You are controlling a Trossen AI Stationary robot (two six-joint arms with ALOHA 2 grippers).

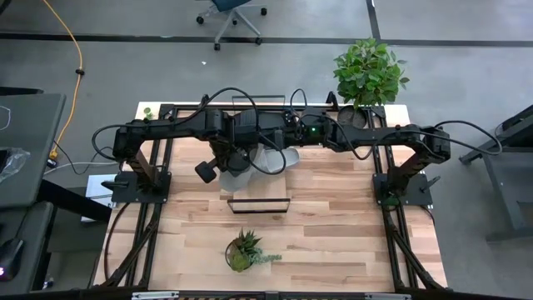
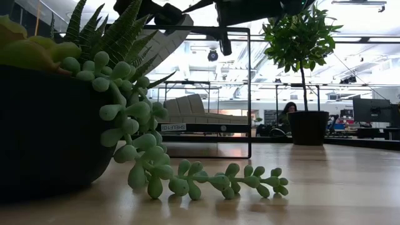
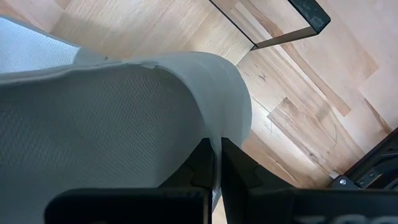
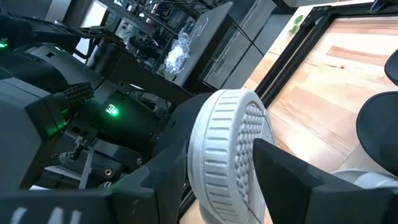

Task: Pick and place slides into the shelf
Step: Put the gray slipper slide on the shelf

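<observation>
Matt grey ribbed-rubber slide point(image 4: 230, 149), pale wood-grain table point(image 3: 298, 106)

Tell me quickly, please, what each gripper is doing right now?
Left gripper: shut on a light grey slide, gripping its edge.
Right gripper: jaws on either side of a light grey slide's sole; grip cannot be told.

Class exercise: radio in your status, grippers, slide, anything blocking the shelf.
Left gripper shut on light grey slide, lifted. Right gripper open around the slide's end. Shelf just ahead, nothing seen blocking.
</observation>
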